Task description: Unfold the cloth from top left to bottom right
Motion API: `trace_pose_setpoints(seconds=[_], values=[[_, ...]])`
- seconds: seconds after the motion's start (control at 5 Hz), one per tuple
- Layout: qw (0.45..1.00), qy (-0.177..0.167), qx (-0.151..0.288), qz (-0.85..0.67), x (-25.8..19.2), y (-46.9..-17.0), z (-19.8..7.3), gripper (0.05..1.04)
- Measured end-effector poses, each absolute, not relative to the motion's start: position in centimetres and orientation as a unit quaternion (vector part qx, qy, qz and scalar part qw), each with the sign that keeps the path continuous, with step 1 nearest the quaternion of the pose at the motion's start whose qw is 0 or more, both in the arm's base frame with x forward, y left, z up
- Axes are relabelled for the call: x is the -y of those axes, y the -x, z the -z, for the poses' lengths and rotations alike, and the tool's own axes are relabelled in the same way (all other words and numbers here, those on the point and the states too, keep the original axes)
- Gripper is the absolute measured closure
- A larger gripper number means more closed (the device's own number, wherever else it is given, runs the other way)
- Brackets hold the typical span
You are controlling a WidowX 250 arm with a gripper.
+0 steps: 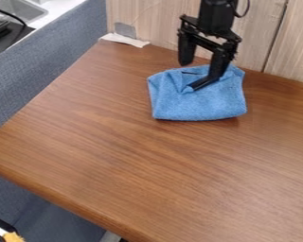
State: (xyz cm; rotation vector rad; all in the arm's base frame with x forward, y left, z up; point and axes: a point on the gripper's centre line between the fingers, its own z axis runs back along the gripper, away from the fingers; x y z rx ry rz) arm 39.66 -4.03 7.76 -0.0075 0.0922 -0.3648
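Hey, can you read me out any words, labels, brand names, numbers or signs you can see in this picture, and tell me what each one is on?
There is no text I can read here: none on the blue cloth, the wooden table or the black tool.

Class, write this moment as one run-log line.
claw: open, over blue cloth | cloth: folded, on wooden table | unfolding: not done
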Motion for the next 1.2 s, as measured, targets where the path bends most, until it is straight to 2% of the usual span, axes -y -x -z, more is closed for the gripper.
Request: trace_pose_setpoints(seconds=[0.2, 0.6, 0.8, 1.0, 1.2], values=[[0.98, -0.001, -0.055, 0.189, 4.5, -40.0, -7.0, 0.136], [0.98, -0.013, -0.061, 0.187, 4.2, -40.0, -6.5, 0.721], [0.98, -0.013, -0.062, 0.186, 4.2, -40.0, -6.5, 0.932], [0.981, -0.013, -0.061, 0.185, 4.2, -39.9, -6.6, 1.022], [0.982, -0.017, -0.044, 0.184, 4.0, -39.5, -7.9, 1.029]])
